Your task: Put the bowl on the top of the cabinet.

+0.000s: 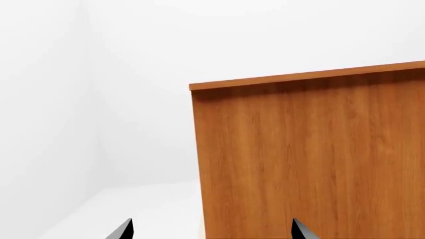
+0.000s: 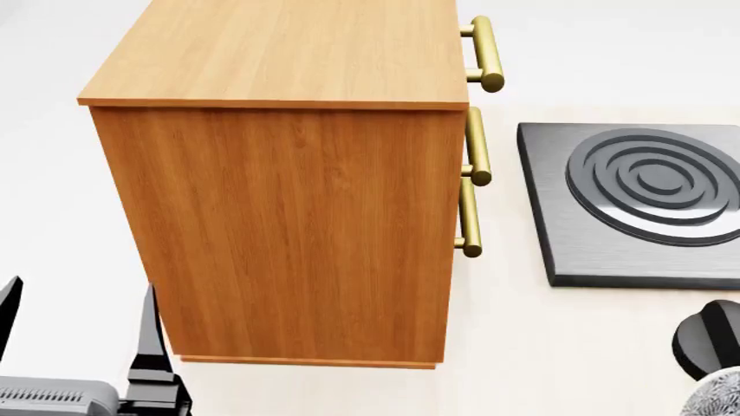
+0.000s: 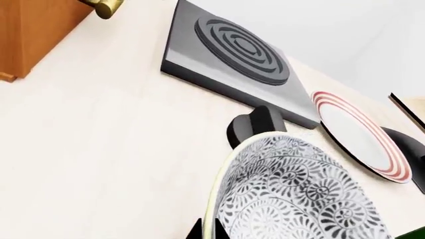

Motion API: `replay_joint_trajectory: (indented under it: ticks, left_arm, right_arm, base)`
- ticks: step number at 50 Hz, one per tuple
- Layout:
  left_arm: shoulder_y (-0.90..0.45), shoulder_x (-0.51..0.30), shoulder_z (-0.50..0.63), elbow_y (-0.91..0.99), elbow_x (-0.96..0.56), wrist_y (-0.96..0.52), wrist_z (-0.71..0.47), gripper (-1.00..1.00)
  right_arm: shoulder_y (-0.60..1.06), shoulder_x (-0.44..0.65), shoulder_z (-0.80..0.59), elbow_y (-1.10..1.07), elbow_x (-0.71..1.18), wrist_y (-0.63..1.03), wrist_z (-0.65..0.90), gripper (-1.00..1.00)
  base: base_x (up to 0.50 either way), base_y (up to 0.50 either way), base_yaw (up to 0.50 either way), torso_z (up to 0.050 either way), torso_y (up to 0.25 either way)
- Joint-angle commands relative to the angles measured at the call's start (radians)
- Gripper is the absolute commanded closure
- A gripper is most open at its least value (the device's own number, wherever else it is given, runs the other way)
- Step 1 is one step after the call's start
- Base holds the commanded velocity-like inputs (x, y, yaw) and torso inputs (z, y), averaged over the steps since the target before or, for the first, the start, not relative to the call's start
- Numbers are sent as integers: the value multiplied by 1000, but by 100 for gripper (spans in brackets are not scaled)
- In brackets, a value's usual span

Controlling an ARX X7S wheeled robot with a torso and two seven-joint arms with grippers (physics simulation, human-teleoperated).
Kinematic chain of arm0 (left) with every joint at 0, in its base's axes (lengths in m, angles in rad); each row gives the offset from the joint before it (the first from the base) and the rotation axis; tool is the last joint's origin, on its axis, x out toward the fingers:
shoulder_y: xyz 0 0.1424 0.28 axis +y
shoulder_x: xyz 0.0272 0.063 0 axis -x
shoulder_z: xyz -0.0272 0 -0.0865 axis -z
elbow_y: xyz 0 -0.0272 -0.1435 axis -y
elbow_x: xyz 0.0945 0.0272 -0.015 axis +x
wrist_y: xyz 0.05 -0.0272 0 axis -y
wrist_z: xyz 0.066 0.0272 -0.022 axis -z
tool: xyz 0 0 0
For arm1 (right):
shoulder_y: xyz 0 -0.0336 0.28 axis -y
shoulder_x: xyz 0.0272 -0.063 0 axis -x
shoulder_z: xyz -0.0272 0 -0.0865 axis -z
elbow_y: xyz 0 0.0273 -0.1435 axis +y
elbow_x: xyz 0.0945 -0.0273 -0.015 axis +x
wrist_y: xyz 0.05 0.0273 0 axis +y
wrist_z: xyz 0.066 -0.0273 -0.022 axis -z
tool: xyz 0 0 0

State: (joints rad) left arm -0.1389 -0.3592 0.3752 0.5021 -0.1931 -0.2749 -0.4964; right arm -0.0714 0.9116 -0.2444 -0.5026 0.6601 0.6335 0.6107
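Observation:
The bowl point(image 3: 292, 194), white with a dense grey-black leaf pattern, fills the near part of the right wrist view. My right gripper point(image 3: 207, 230) is shut on its rim, one fingertip inside and one outside. Only the bowl's edge point(image 2: 719, 397) shows in the head view, at the bottom right corner. The orange-brown cabinet point(image 2: 289, 217) stands at the centre-left, its flat top point(image 2: 289, 48) bare and its brass handles point(image 2: 474, 147) on the right. My left gripper point(image 2: 79, 334) is open and empty beside the cabinet's near left corner, facing its side panel point(image 1: 312, 159).
A dark square burner plate point(image 2: 636, 204) with concentric rings lies right of the cabinet. A black round knob point(image 2: 711, 334) sits between it and the bowl. A flat red-ringed white plate point(image 3: 359, 134) lies beyond the bowl. The pale tabletop point(image 2: 509, 347) runs between cabinet and burner.

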Motion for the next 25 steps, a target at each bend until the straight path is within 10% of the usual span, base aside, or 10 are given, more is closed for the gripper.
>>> replay_joint_trajectory:
  ticks: [1,25]
  left_arm:
    - [3,-2,0,-5,-2,8,-3,-100]
    - [2,-9,-1,7,-10,1,-10,-100]
  right_arm:
    - [3,2,6,-17,-3,3,1,100]
    - [163,63,58,-196,79,138,61,100]
  base:
    - [0,0,0,0,0]
    - [0,0,0,0,0]
